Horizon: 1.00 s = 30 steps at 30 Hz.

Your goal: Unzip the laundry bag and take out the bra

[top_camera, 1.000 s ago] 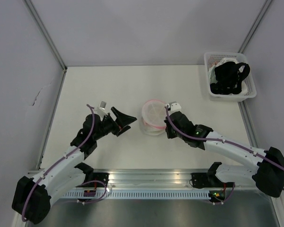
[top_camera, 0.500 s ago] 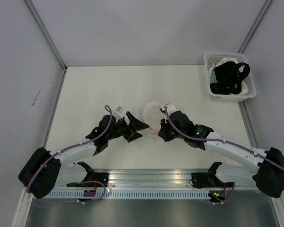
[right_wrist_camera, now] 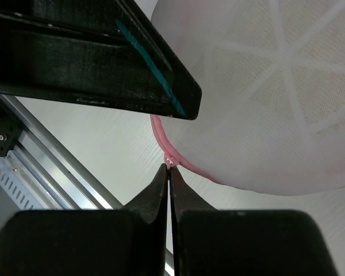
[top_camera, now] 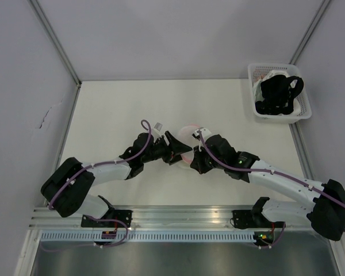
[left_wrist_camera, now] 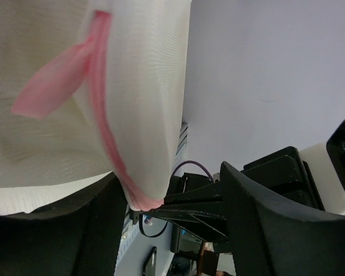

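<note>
The laundry bag (top_camera: 188, 135), a round white mesh pouch with pink zipper trim, is in the middle of the table between both grippers. My left gripper (top_camera: 176, 148) is open and straddles its left edge. In the left wrist view the mesh (left_wrist_camera: 75, 86) and pink rim (left_wrist_camera: 109, 144) hang between the black fingers (left_wrist_camera: 276, 230). My right gripper (right_wrist_camera: 170, 168) is shut on the small pink zipper pull (right_wrist_camera: 170, 161) at the bag's (right_wrist_camera: 264, 103) near rim. The bra is hidden; no yellow shows through the mesh.
A white plastic basket (top_camera: 259, 109) holding a black strappy garment (top_camera: 280, 92) stands at the back right corner. Grey walls close the table on three sides. An aluminium rail (top_camera: 178, 215) runs along the near edge behind the arm bases.
My left arm has swung right to the bag, and its jaws now sit around the bag's left edge, a little narrower. The right gripper kept its hold on the zipper pull.
</note>
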{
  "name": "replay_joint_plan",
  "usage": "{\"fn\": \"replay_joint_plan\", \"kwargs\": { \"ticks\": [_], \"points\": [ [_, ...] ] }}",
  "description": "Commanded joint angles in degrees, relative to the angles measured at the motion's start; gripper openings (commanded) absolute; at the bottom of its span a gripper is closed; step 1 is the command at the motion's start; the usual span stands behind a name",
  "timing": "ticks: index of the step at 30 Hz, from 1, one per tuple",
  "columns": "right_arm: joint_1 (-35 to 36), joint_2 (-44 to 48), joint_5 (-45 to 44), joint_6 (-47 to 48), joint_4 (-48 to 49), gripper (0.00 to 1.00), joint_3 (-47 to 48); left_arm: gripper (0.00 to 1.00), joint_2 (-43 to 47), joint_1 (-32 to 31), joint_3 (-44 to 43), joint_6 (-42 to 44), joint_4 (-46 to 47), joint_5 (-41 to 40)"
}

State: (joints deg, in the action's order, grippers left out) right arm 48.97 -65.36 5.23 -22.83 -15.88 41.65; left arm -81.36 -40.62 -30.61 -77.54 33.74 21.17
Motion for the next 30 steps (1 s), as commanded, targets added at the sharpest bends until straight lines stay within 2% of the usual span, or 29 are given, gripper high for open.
{"fn": "replay_joint_plan", "kwargs": {
  "ticks": [1,2,3,5,6,8,9,13,14,17,22,25,30],
  "points": [
    [-0.02,1.55,0.04,1.12,0.33,0.0,0.19,0.66,-0.9,-0.25,-0.59,-1.21,4.85,-0.34],
    [-0.02,1.64,-0.22,1.21,0.15,0.0,0.19,0.6,-0.99,-0.25,-0.33,-1.04,4.85,-0.43],
    [-0.02,1.82,-0.31,1.21,-0.03,0.0,0.19,0.48,-0.99,-0.25,-0.15,-0.95,4.85,-0.6],
    [-0.02,1.99,-0.84,1.21,-0.2,0.01,0.1,0.37,-1.34,-0.25,0.11,-0.86,5.02,-0.34],
    [0.07,2.08,-0.93,1.21,-0.2,0.0,0.01,0.24,-1.6,-0.25,0.03,-0.86,5.02,-0.16],
    [-0.02,2.17,-1.8,1.12,-0.82,0.0,0.19,0.12,-1.87,-0.25,0.03,-0.77,5.02,-0.16],
    [-0.1,2.17,-2.16,1.03,-1.26,0.0,0.27,0.02,-1.96,-0.16,0.11,-0.77,4.94,-0.25],
    [-0.02,1.91,-5.84,1.03,-5.72,0.0,1.24,0.02,-2.57,0.54,-0.5,0.63,3.44,-0.34],
    [-0.02,1.56,-11.68,-0.27,-7.57,0.0,1.76,0.02,-2.66,0.8,-0.59,1.16,3.18,-0.34],
    [-0.02,-0.37,-20.93,-3.0,-14.25,0.0,4.49,0.02,-2.4,1.86,-0.42,1.86,2.57,0.89],
    [-0.02,-0.03,-31.41,-7.31,-19.18,0.0,5.2,0.02,-1.96,3.09,-0.68,4.14,0.46,3.79],
    [-0.36,-0.38,-36.68,-7.76,-19.28,0.0,5.11,0.02,-2.13,3.71,-1.03,6.51,-0.68,6.77],
    [-3.26,-3.36,-37.84,-5.21,-16.21,0.01,5.46,0.02,-3.1,3.97,-2.26,9.33,-2.45,12.3]
  ]
}}
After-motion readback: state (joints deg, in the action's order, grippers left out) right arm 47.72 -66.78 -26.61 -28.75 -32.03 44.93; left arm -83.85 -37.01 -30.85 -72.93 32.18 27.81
